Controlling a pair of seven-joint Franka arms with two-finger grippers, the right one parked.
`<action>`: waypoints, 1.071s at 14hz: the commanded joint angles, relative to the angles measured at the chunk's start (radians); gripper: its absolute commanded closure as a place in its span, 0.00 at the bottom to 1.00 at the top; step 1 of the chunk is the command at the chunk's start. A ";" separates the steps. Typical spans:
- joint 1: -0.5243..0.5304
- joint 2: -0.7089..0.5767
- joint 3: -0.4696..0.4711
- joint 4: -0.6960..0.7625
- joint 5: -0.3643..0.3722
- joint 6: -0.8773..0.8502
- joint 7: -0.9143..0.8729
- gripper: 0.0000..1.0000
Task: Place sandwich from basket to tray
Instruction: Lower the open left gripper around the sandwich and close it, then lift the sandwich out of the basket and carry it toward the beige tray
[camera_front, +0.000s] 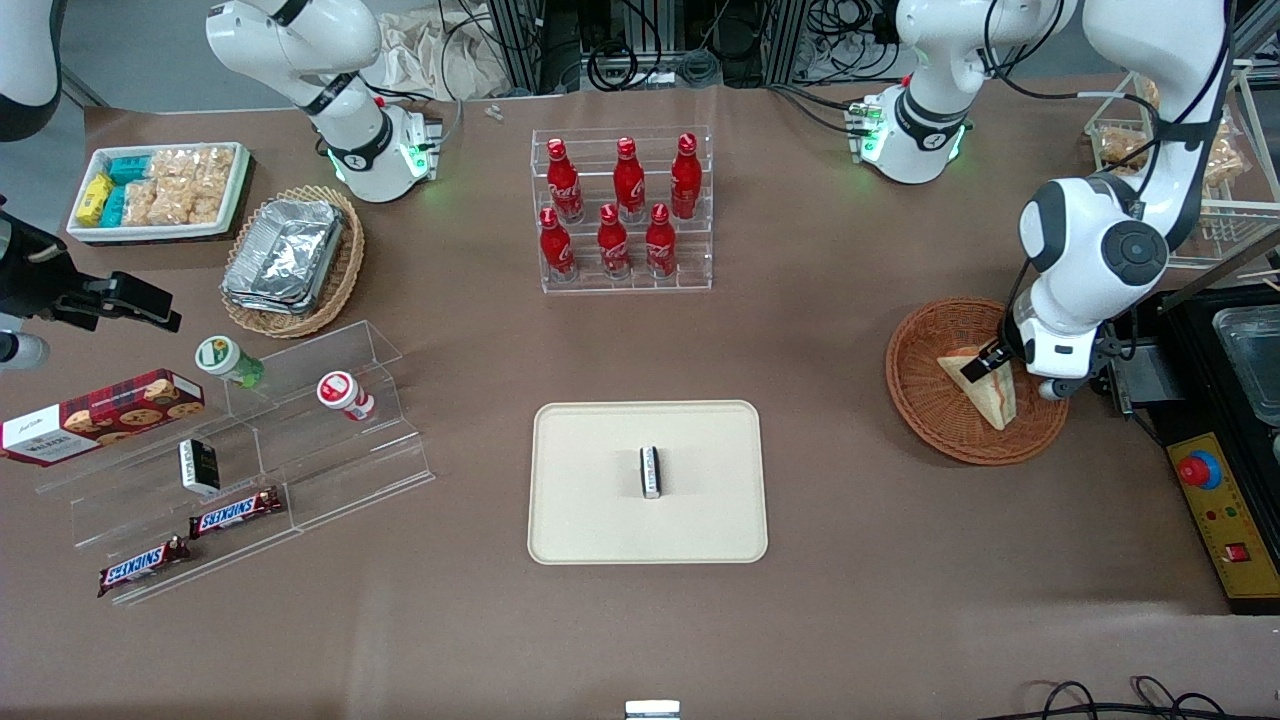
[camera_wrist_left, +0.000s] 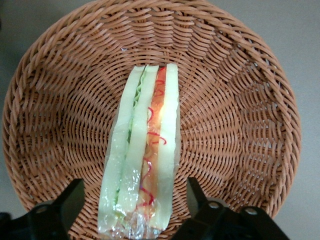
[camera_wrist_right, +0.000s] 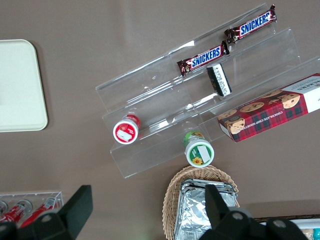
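gripper (camera_wrist_left: 135, 210) low over basket (camera_wrist_left: 240, 125), jaws apart w/ sandwich (camera_wrist_left: 142, 150) end between them; its long axis runs straight away from wrist, across the gap.

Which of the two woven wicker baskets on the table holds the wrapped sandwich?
The round reddish-brown wicker basket under the left claw holds the triangular wrapped sandwich; the tan oval wicker basket holds foil containers.
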 joint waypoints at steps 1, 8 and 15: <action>0.004 -0.010 -0.001 -0.026 0.015 0.041 -0.025 1.00; 0.003 -0.053 -0.001 -0.005 0.017 0.006 -0.013 1.00; -0.014 -0.081 -0.027 0.529 0.035 -0.637 0.050 1.00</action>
